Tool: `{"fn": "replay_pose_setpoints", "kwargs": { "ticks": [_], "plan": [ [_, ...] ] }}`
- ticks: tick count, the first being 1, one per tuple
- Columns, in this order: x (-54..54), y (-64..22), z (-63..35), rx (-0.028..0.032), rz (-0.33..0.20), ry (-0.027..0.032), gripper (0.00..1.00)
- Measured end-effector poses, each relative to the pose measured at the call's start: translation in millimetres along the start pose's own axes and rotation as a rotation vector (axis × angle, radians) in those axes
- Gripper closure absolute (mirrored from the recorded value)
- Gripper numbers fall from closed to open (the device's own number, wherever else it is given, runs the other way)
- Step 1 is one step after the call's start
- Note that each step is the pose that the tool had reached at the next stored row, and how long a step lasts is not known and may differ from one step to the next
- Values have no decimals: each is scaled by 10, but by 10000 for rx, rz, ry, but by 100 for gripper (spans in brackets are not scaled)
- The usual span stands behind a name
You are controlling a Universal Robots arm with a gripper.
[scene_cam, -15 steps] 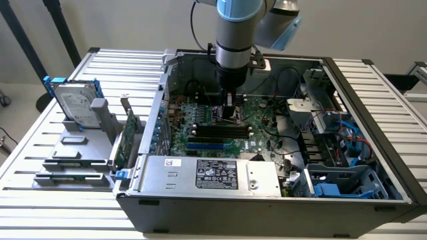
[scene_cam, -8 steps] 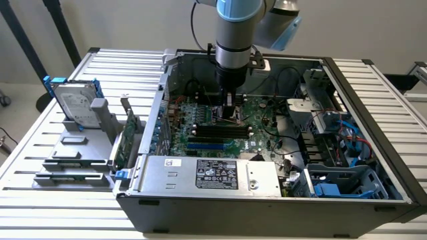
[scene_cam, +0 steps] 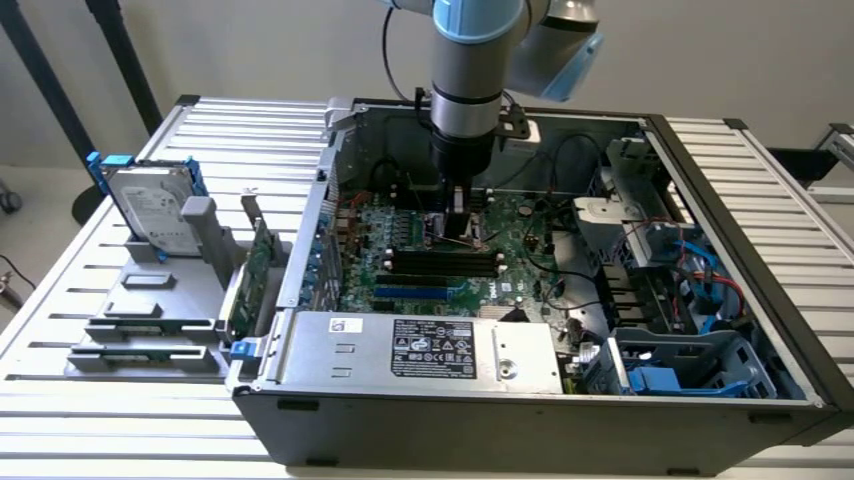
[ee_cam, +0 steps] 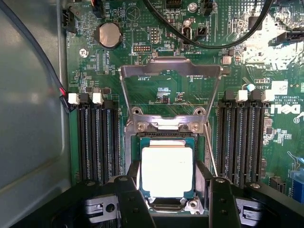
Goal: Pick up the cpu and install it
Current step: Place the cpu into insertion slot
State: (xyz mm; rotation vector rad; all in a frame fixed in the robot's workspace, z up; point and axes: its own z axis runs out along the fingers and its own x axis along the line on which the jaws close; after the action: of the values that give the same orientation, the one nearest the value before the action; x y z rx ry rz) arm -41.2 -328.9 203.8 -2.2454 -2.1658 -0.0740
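The cpu point(ee_cam: 167, 176), a small square chip with a bright silver top, lies level over the open socket point(ee_cam: 164, 138) on the green motherboard point(ee_cam: 156, 42). My gripper point(ee_cam: 168, 166) straddles it, its two dark fingers point(ee_cam: 134, 183) pressed against the chip's opposite edges. I cannot tell whether the chip rests fully in the socket or hovers just above it. In the exterior view the gripper point(scene_cam: 461, 222) reaches straight down into the open computer case point(scene_cam: 534, 410), low over the middle of the motherboard point(scene_cam: 414, 270).
The socket's metal load plate point(ee_cam: 171, 71) stands flipped open beyond the chip. Black memory slots point(ee_cam: 97, 137) flank the socket, and black cables point(ee_cam: 209, 42) loop above. Outside the case on the exterior view's left stand a hard drive with blue rails point(scene_cam: 144, 205) and green cards point(scene_cam: 254, 280).
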Motion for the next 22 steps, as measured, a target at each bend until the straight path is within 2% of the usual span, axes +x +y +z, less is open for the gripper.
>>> {"fn": "replay_pose_setpoints", "kwargs": {
  "ticks": [5, 15, 22],
  "plan": [
    [0, 0, 5, -2, 22, -52, 46],
    [2, -1, 21, -6, 61, -87, 46],
    [3, -1, 32, -6, 69, -88, 46]
  ]
}}
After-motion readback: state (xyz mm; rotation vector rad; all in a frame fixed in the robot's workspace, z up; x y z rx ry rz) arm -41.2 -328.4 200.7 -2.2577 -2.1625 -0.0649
